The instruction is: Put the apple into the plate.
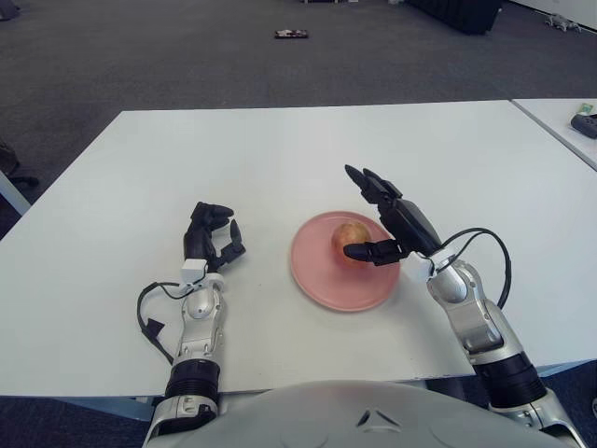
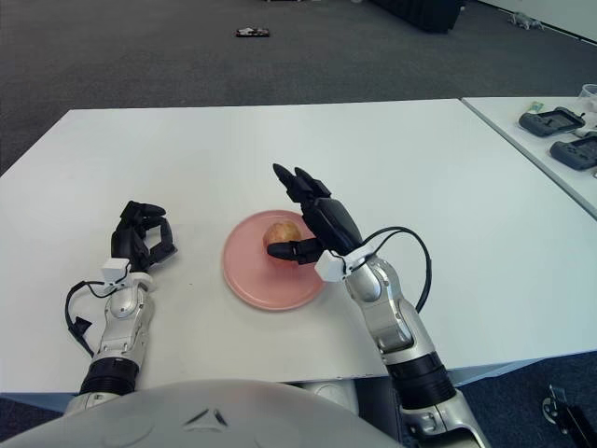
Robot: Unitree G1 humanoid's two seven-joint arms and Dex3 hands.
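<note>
Bare white table (image 1: 280, 149) all round the pink plate (image 1: 322, 280) (only the apple (image 1: 349, 235) on it).

Apple in the plate, hands on either side

The apple (image 1: 349, 236) sits in the plate (image 1: 322, 280) mid-table (image 1: 280, 159). Right hand (image 1: 387, 224) is just right of the apple, over the plate's right edge; left hand (image 1: 210, 241) is off to the plate's left.

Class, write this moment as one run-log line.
apple: on pink plate | right hand: open, beside apple | left hand: idle, left of plate | table: white
</note>
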